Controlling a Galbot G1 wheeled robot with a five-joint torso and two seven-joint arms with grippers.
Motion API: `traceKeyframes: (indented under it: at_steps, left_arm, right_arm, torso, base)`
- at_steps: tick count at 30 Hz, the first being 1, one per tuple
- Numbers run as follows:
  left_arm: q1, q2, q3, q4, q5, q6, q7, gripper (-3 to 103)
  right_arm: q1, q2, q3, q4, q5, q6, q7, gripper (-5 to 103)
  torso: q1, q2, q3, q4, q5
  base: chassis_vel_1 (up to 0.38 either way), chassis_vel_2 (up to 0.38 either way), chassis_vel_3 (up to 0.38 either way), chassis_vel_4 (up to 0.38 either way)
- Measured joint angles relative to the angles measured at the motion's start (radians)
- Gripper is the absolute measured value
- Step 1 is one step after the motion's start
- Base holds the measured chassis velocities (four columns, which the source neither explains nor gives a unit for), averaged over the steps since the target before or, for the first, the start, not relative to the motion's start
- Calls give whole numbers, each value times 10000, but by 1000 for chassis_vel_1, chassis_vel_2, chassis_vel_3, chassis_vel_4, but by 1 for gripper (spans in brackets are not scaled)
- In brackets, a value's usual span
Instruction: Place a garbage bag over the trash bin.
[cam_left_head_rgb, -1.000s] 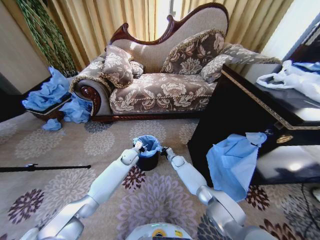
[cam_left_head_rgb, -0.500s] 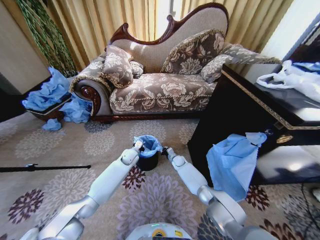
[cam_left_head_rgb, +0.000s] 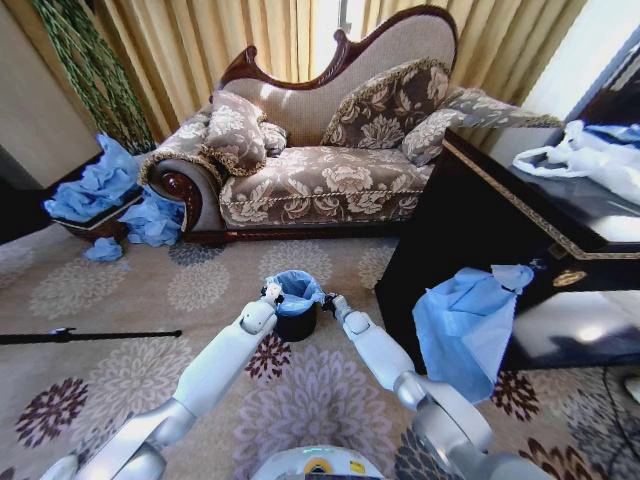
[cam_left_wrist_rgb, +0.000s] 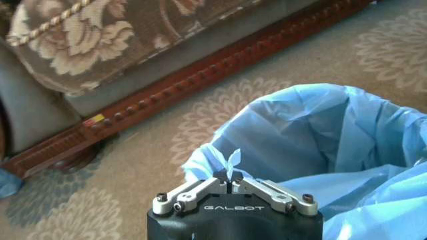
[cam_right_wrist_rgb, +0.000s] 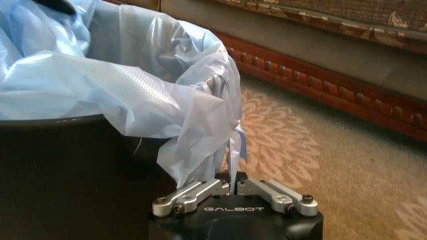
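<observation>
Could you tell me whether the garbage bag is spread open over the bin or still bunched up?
Spread open: the garbage bag lines the trash bin, its edge folded over the rim.

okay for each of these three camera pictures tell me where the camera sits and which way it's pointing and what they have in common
Head view: on the robot's head, facing forward and down at the carpet and sofa; both arms reach to the trash bin.
Left wrist view: on the left wrist, looking down into the garbage bag; left gripper pinches its edge.
Right wrist view: on the right wrist, beside the bin's wall; right gripper pinches the bag's hanging edge.
Shared: all show the bag-lined bin.
</observation>
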Motion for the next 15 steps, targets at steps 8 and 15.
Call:
traceKeyframes:
  at_steps: [8, 15]
  left_arm:
    - [526, 485, -358, -977, -212, 117, -354, 0]
    - [1013, 727, -712, -1504, -534, 292, -463, 0]
  right_arm:
    - [39, 12, -26, 8, 1, -12, 87, 0]
    - [26, 3, -97, 100, 35, -17, 136, 0]
  torso:
    - [-1, 0, -1, 1, 0]
    - [0, 0, -2, 3, 0]
  base:
    - [0, 0, 0, 0]
    - [0, 0, 0, 0]
